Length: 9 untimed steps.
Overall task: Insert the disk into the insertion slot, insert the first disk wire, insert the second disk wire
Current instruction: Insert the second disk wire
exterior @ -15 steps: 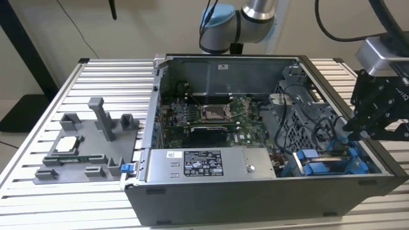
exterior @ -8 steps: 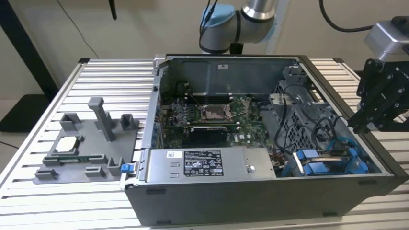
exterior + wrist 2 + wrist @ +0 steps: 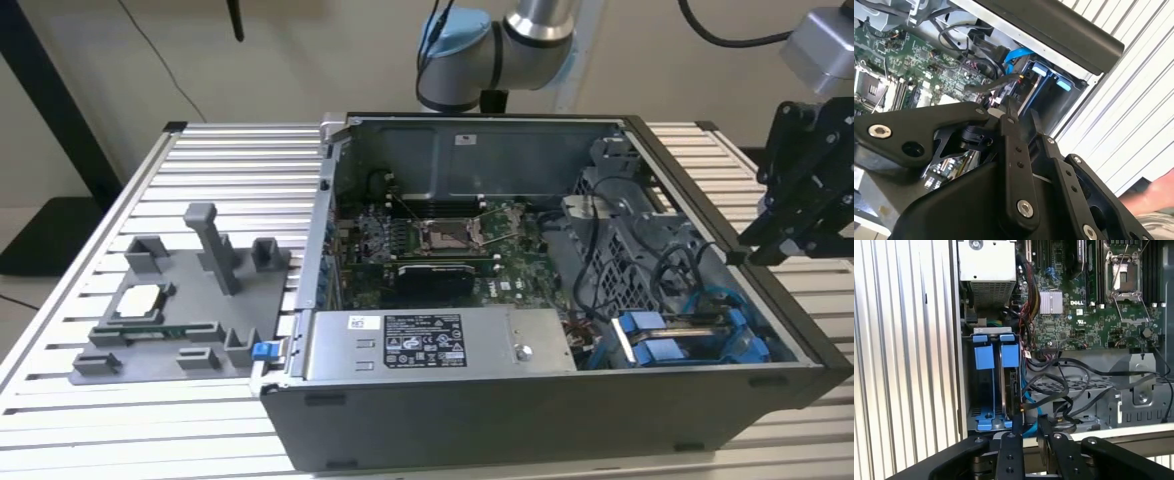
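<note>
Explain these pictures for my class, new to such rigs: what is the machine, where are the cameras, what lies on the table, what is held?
The machine is a robot arm ending in a black pincer. The exterior view shows a slatted table bearing an open computer case and a grey parts tray. Both wrist views come from cameras riding on the arm, looking past the pincer into the case. The pincer is open and holds nothing. Near it, the disk, in its blue carrier, appears to sit in the insertion slot, with loose cables beside.
</note>
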Motion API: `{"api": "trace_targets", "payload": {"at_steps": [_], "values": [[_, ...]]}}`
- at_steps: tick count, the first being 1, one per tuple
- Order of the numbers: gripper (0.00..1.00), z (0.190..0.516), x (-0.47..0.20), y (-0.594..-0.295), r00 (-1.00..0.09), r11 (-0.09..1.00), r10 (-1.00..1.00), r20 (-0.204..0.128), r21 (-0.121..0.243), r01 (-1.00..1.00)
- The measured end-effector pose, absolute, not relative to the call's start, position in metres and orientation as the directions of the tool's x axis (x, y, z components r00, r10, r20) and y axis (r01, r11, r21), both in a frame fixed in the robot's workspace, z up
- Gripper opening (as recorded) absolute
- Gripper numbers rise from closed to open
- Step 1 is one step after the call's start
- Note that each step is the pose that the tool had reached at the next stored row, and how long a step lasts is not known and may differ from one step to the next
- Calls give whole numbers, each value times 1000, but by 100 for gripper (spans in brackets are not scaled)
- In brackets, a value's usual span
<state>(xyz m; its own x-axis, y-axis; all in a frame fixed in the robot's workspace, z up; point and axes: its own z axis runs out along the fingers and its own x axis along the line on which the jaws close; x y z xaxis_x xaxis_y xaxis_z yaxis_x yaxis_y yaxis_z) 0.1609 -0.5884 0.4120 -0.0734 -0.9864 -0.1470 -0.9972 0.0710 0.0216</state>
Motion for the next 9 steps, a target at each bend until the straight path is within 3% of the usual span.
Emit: {"api": "trace_targets", "payload": {"at_steps": [9], "values": [[100,414,161,-588,-73,71,-986,-147,22,-997]]}}
